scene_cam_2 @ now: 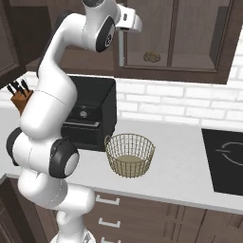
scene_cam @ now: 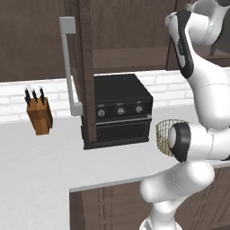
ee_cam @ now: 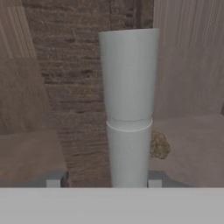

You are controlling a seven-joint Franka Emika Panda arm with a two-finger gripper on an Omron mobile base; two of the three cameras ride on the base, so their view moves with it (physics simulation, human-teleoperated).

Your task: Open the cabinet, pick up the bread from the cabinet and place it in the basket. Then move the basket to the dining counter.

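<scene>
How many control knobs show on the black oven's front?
3: in a row on the oven's front panel, left, middle and right. None looks hidden.

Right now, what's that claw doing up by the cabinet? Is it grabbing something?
Claw: partly closed, one fingertip on each side of the grey cabinet door handle. It is not gripping yet.

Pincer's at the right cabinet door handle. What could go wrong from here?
1. The pincer straddles the grey bar handle, with a gap on one side; if the grip isn't firm it may slip when pulling.
2. The bread sits just behind that door; overreaching could knock it.
3. The left door already hangs open over the oven, crowding the arm's swing.
</scene>
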